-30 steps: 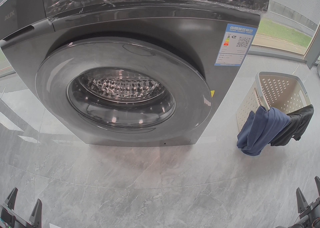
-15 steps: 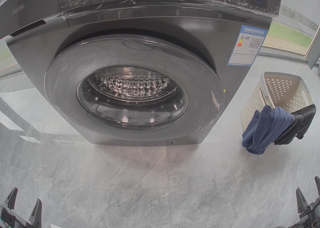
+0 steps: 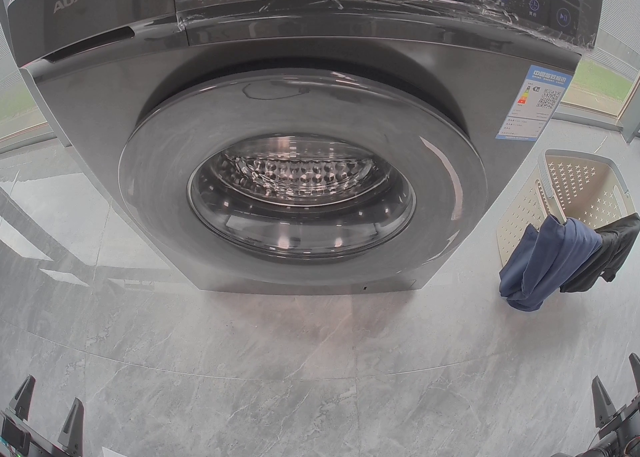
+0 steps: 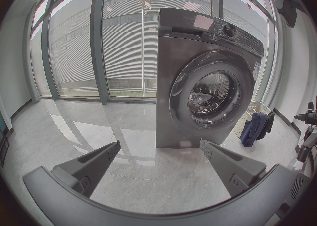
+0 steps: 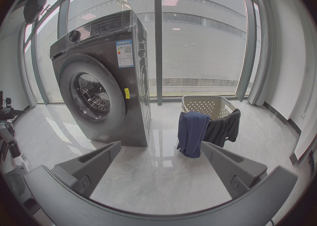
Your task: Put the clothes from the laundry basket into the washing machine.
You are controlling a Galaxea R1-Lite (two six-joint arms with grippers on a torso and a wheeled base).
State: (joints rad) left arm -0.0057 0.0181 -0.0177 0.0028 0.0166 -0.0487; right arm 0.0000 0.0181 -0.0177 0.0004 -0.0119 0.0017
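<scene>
A grey front-loading washing machine [image 3: 300, 71] stands ahead, its round glass door [image 3: 300, 198] closed. To its right sits a beige perforated laundry basket [image 3: 590, 178]. A blue garment [image 3: 543, 265] and a black garment [image 3: 610, 248] hang over the basket's near rim. My left gripper [image 3: 50, 405] is low at the near left, open and holding nothing. My right gripper [image 3: 617, 385] is low at the near right, also open with nothing in it. The left wrist view shows the left gripper [image 4: 159, 144] facing the machine [image 4: 204, 81]. The right wrist view shows the right gripper [image 5: 160, 144] facing the basket [image 5: 211, 104].
Glossy grey tiled floor [image 3: 320, 358] stretches between me and the machine. Tall windows [image 5: 198, 38] stand behind the machine and basket, with a curtain [image 5: 264, 55] and a wall to the right of the basket.
The head view has shifted: machine and basket now sit further right in the picture and look slightly nearer. Both grippers keep their places in the picture; the clothes have not moved.
</scene>
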